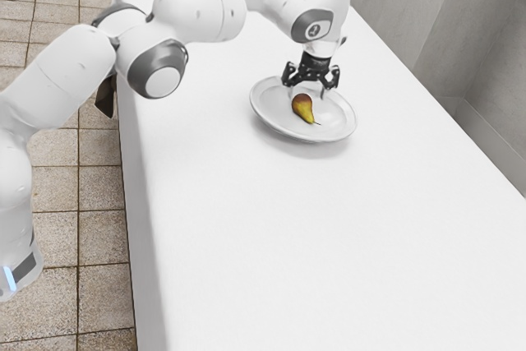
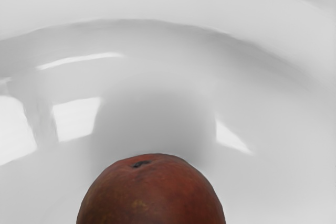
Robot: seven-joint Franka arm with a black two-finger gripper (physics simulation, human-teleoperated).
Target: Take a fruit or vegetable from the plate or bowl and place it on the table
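In the exterior view my gripper point(image 1: 307, 92) points down over the plate, its two fingers spread apart. Just under it lies a pear point(image 1: 304, 110), red-brown at the round end and yellow-green toward the stem, which points toward the exterior view's bottom. The pear rests in a white plate point(image 1: 267, 117) with a raised rim. The wrist view has the pear's round reddish end point(image 2: 152, 192) close under the hand, against the plate's glossy white inner surface point(image 2: 157, 66). Whether a fingertip touches the pear I cannot tell.
A long table with a white cloth point(image 1: 304, 244) carries the plate near its far end. A grey wall point(image 1: 460, 30) runs along the table's side at the exterior view's right. Tiled floor point(image 1: 66, 203) lies at the exterior view's left.
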